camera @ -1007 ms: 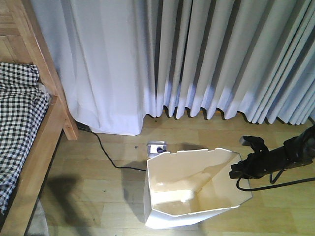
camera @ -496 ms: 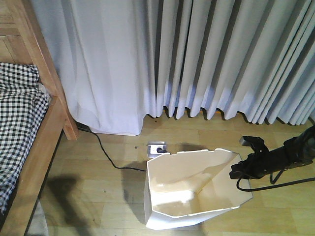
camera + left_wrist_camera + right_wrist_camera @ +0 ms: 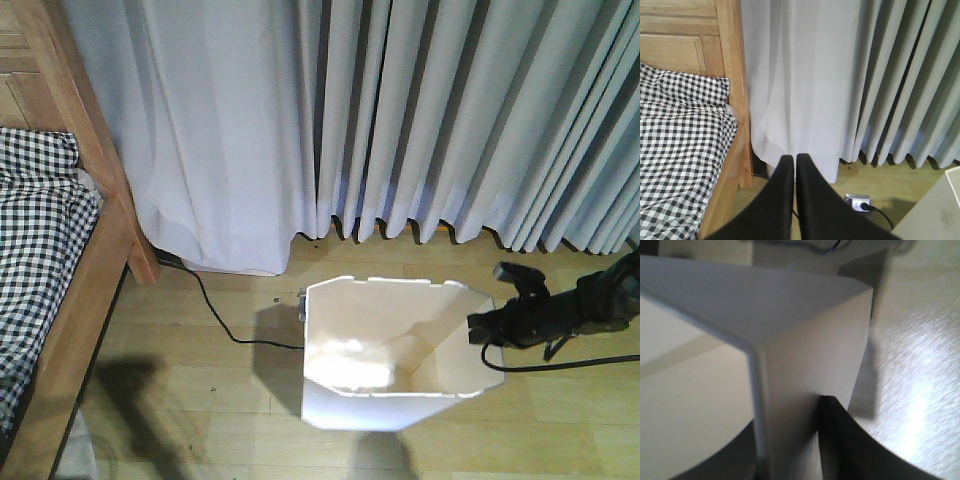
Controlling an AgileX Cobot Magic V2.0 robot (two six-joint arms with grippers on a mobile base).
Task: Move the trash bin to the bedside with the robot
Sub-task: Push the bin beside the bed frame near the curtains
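The white trash bin [image 3: 360, 405] stands on the wooden floor, its cream inside facing up, right of the bed. My right gripper [image 3: 479, 326], on the thin black arm [image 3: 590, 298], is shut on the bin's right rim. In the right wrist view the bin wall [image 3: 805, 315] runs between the two black fingers [image 3: 842, 445]. The bed's wooden frame [image 3: 105, 250] and checked bedding [image 3: 40, 220] lie at the left, about a bin's width from the bin. My left gripper [image 3: 795, 160] hangs shut and empty over the floor by the bed frame [image 3: 732, 75].
Long grey curtains [image 3: 400, 120] hang along the back wall down to the floor. A black cable [image 3: 215, 320] runs from under the curtain to a floor power strip [image 3: 857, 202] just behind the bin's left corner. A cable [image 3: 560, 365] trails from the right arm.
The bin has tipped from a lean to nearly upright and shifted back toward the curtain, now hiding most of the power strip. The right gripper moved slightly with the rim.
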